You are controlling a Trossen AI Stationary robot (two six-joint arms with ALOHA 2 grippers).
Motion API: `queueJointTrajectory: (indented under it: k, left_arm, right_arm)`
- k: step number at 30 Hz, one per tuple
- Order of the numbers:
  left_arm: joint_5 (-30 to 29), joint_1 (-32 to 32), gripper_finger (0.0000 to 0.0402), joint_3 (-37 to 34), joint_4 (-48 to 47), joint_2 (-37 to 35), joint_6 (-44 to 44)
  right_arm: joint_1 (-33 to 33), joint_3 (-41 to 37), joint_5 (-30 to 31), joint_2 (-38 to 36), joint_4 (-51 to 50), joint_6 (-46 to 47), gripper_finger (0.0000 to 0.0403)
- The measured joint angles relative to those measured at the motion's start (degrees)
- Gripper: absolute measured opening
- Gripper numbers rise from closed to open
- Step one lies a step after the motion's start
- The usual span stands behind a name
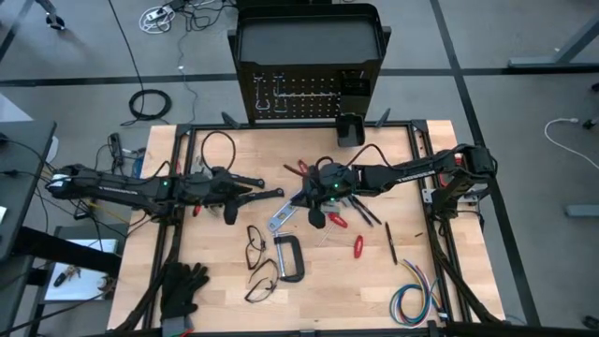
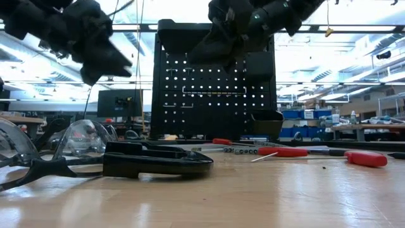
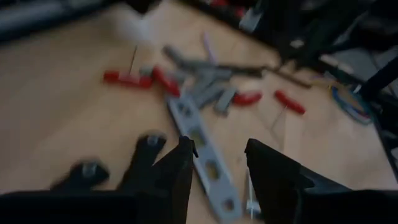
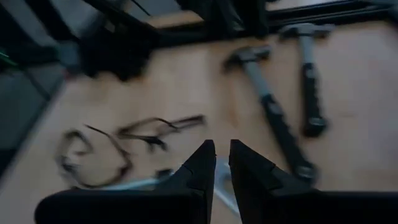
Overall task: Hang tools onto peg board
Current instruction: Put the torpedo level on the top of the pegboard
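Note:
The upright black peg board (image 1: 309, 89) (image 2: 215, 88) stands past the table's far edge, with silver hooks and a small black bin (image 2: 266, 120). Two black-handled hammers (image 4: 277, 118) (image 4: 309, 81) lie flat on the wood under my left arm. My left gripper (image 1: 245, 192) (image 3: 217, 168) hangs open above the table, nothing between its fingers. The silver flat bar (image 3: 199, 149) (image 1: 281, 221) lies beyond it among grey pieces and red-handled tools (image 3: 130, 79). My right gripper (image 1: 311, 195) (image 4: 222, 152) hovers slightly open over the table's middle. A grey C-clamp (image 1: 290, 257) lies nearer the front.
Black gloves (image 1: 182, 290) lie at the near left corner and a coloured wire bundle (image 1: 412, 300) at the near right. Safety glasses (image 1: 255, 245) (image 2: 38, 152) and black cords lie left of the clamp. More red-handled tools (image 1: 357, 245) (image 2: 364, 158) lie right of centre.

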Motion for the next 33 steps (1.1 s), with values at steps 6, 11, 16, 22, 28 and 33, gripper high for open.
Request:
queueJointTrajectory:
  k: [6,11,16,22,28,33]
  left_arm:
    - [-7.36,-3.41,0.0152,0.0,7.72,0.1,4.05]
    - [-13.45,-9.09,0.0152,0.0,7.97,0.12,4.58]
    - [-27.27,-17.59,0.0152,-0.02,9.82,0.12,10.2]
    - [-35.27,-21.51,0.0152,-0.02,14.5,0.12,13.16]
    - [-32.52,-21.98,0.0152,-0.02,14.53,0.12,9.94]
    - [-32.8,-21.75,0.0152,-0.02,15.67,0.12,9.77]
  right_arm:
    - [-0.31,4.93,4.92,0.0,-2.46,-4.45,0.006]
    - [-0.97,8.28,6.35,0.0,-7.25,-6.04,0.0052]
    - [-0.57,8.49,7.62,0.0,-9.21,-8.5,0.0038]
    - [0.03,8.51,5.93,0.0,-11.81,-12.31,0.0038]
    - [0.48,9.66,5.45,2.86,-21.23,-16.88,0.0057]
    - [0.42,16.2,5.41,10.16,-24.17,-20.99,0.0089]
